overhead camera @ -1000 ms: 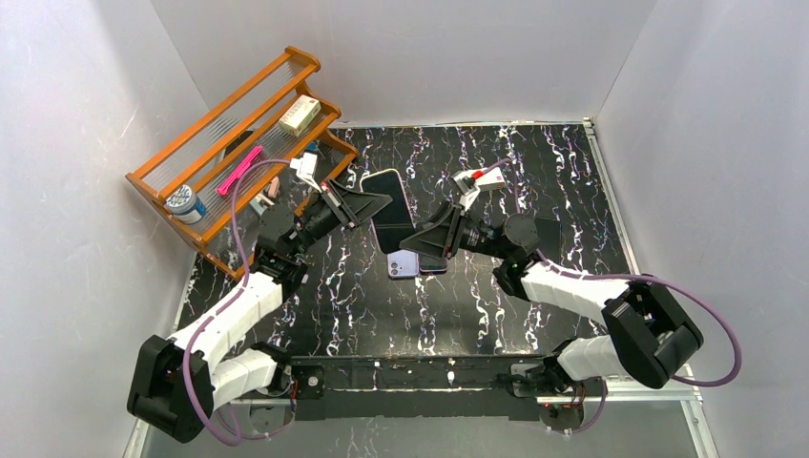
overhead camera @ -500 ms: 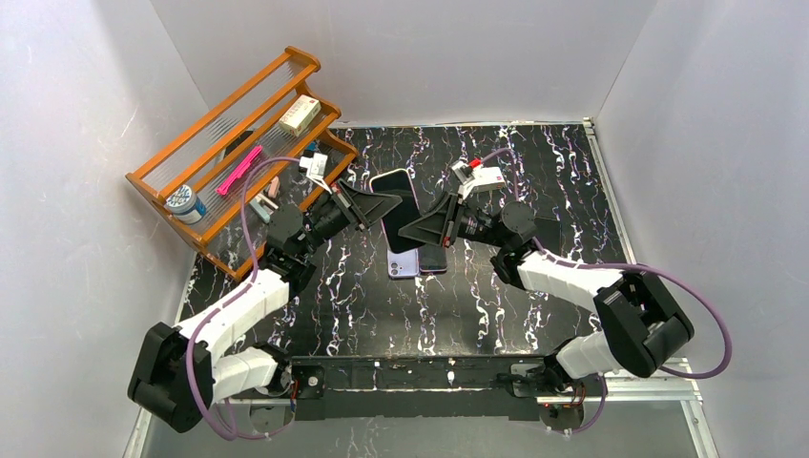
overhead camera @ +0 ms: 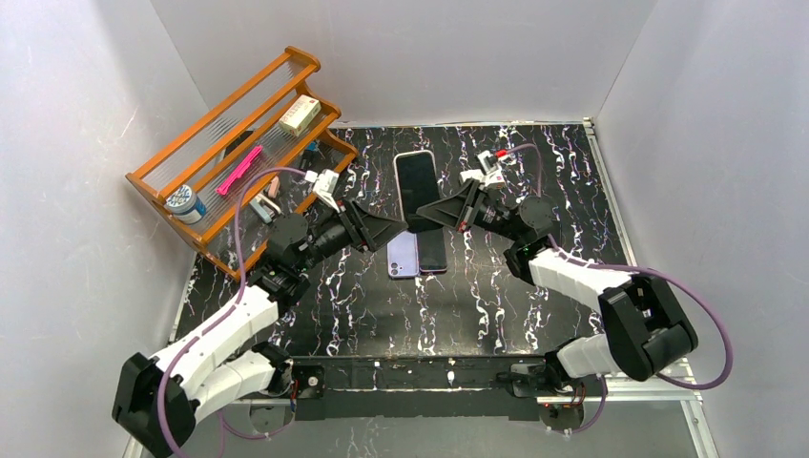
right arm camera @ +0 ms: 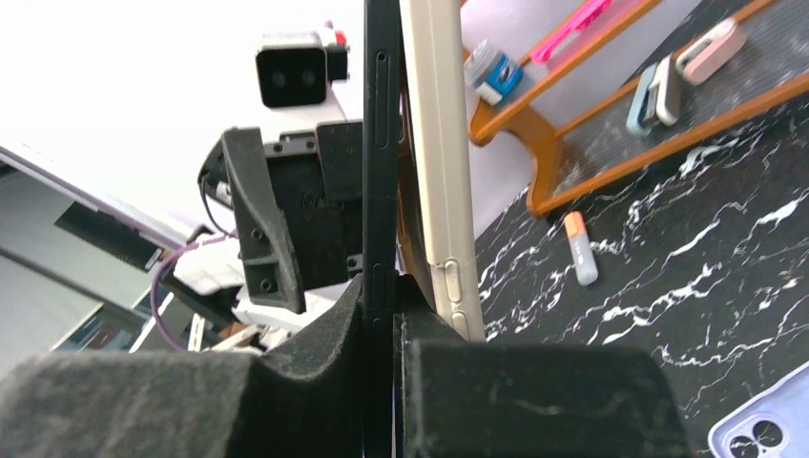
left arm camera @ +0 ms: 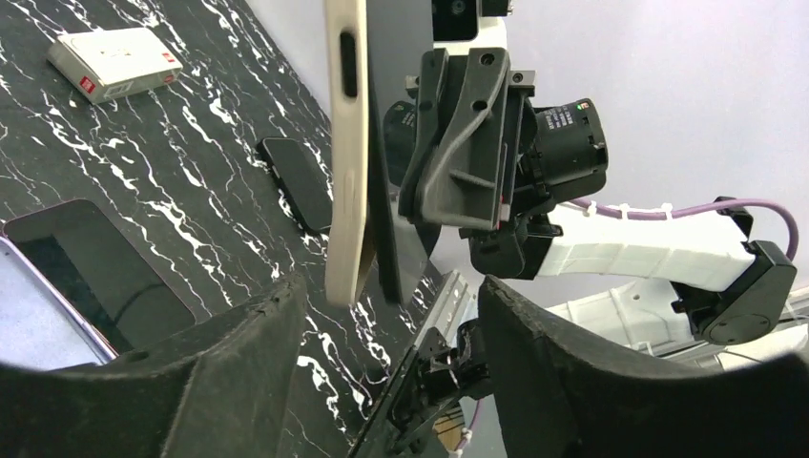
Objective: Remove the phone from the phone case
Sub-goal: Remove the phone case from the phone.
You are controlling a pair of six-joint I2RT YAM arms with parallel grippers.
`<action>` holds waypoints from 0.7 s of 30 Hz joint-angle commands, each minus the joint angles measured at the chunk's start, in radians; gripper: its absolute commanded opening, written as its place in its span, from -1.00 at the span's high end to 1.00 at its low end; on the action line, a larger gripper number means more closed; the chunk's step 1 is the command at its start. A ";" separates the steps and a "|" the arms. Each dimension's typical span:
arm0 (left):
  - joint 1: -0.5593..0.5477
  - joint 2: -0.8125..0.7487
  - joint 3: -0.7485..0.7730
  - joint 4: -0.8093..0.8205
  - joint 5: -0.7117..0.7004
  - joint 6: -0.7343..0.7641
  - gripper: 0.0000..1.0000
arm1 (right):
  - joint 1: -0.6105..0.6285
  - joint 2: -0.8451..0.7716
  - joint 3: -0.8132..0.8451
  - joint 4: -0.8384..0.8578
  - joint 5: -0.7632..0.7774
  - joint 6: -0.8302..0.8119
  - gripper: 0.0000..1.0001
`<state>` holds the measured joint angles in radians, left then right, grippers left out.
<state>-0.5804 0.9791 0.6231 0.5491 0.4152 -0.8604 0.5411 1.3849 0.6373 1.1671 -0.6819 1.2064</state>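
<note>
Top: phone [overhead camera: 416, 181] is held off the worktop [overhead camera: 572, 181] by its near end in the right tool [overhead camera: 422, 221]. The left tool [overhead camera: 396, 229] is just beside it, spread wide.
Left wrist: cream case [left arm camera: 342, 143] is gapped from the phone's lower end. That end sits between the spread fingers [left arm camera: 238, 363]; no contact is seen.
Right wrist: fingers [right arm camera: 315, 372] are clamped on the phone's dark edge only, and the case lies just outboard of one finger.

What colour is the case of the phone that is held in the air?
The case is cream; the left wrist view shows it best.
</note>
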 commanded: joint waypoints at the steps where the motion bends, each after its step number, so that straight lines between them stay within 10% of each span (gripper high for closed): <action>1: -0.007 -0.090 -0.036 -0.072 -0.078 0.064 -0.33 | -0.018 -0.098 0.010 0.080 0.066 -0.003 0.97; 21: -0.008 0.040 -0.048 0.099 0.053 0.005 -0.42 | -0.018 -0.122 0.014 0.055 0.062 -0.011 0.97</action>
<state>-0.5846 1.0039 0.5541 0.5579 0.4236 -0.8371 0.5220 1.2755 0.6369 1.1221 -0.6319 1.1938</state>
